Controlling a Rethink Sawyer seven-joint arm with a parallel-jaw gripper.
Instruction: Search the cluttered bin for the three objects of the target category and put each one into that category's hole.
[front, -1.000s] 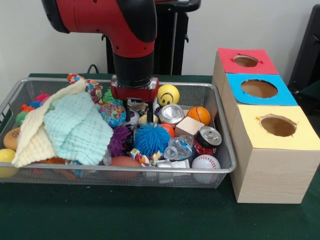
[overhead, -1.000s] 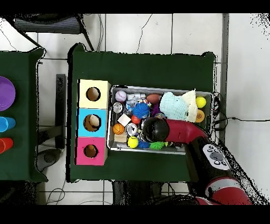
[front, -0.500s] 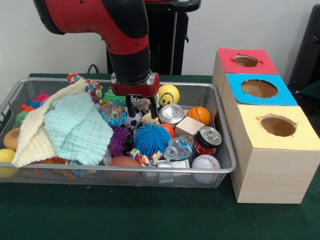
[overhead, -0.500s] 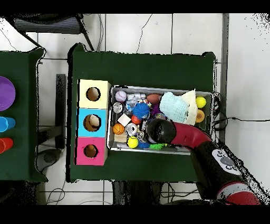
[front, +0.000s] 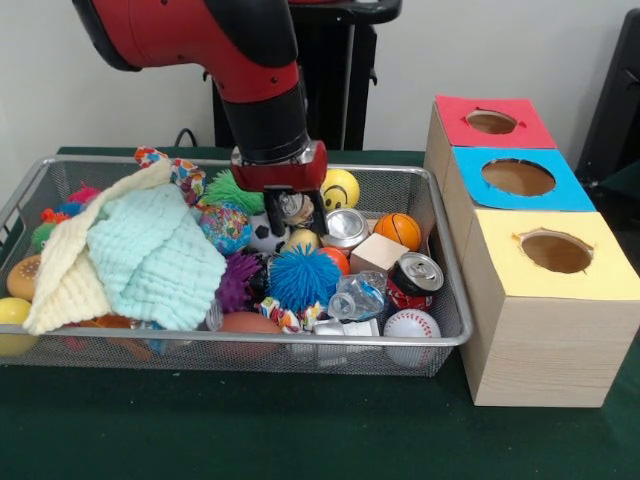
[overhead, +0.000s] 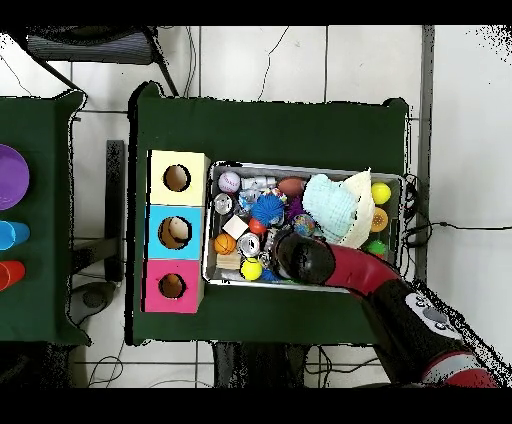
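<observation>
The tool (front: 292, 213) hangs over the middle of the wire bin (front: 440, 290), clamped on a small greyish thing (front: 293, 207) just above the soccer ball (front: 266, 233) and silver can (front: 345, 226).

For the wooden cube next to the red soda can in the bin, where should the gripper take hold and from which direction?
Grip the wooden cube across two opposite side faces, coming straight down from above. Its flat top is exposed and roughly level, while the red soda can, the basketball and the silver can crowd its sides, so a side approach looks blocked. The fingers would probably need to wedge between neighbours.
</observation>
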